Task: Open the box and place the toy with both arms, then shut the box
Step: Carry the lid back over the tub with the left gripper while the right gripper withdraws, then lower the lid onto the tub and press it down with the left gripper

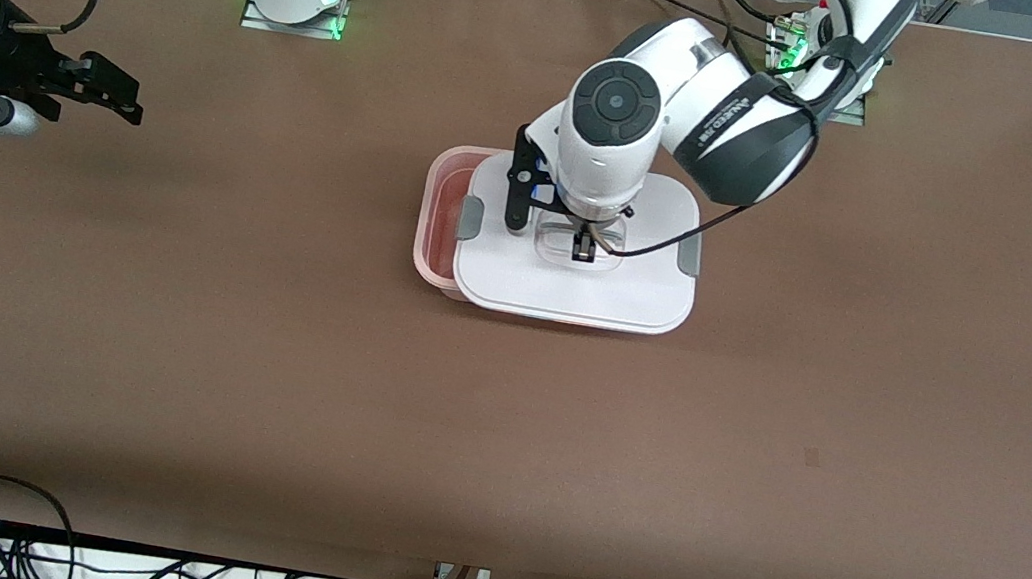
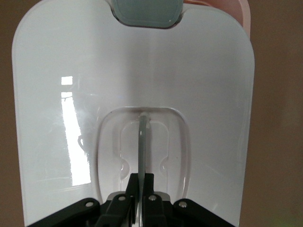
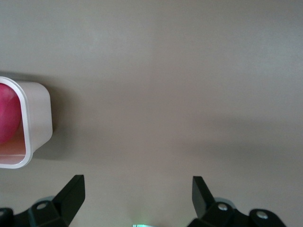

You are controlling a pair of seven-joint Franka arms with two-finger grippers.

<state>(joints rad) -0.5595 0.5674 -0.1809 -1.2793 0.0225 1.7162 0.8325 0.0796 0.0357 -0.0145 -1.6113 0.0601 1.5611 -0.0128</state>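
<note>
Box point(image 1: 445, 219) at centre frame of the front view, a pale pink tub on the brown surface point(image 1: 262, 375), with its white lid point(image 1: 577, 283) lying over most of it but shifted toward my left arm's end, so a strip of the tub stays uncovered at the end toward my right arm. Through that gap the pink toy point(image 3: 8, 113) sits inside the tub, seen at the left edge of my right wrist view, where one rounded corner of the tub also shows.

My left jaws point(image 1: 584, 249) reach straight down into the lid's clear recessed handle point(image 2: 142, 142), just above frame centre in the front view, and are pinched shut on its thin upright rib; the left wrist view shows that rib running between my dark fingers point(image 2: 124, 201) at the bottom of the frame. Grey clips point(image 1: 470, 219) sit at both short ends of the lid (one fills the top of the left wrist view).

My right jaws point(image 1: 114, 94) wait at the upper left of the front view, over bare surface well apart from the box, spread wide with nothing between them; my right wrist view shows the two black fingertips point(image 3: 73, 191) at its lower edge.
</note>
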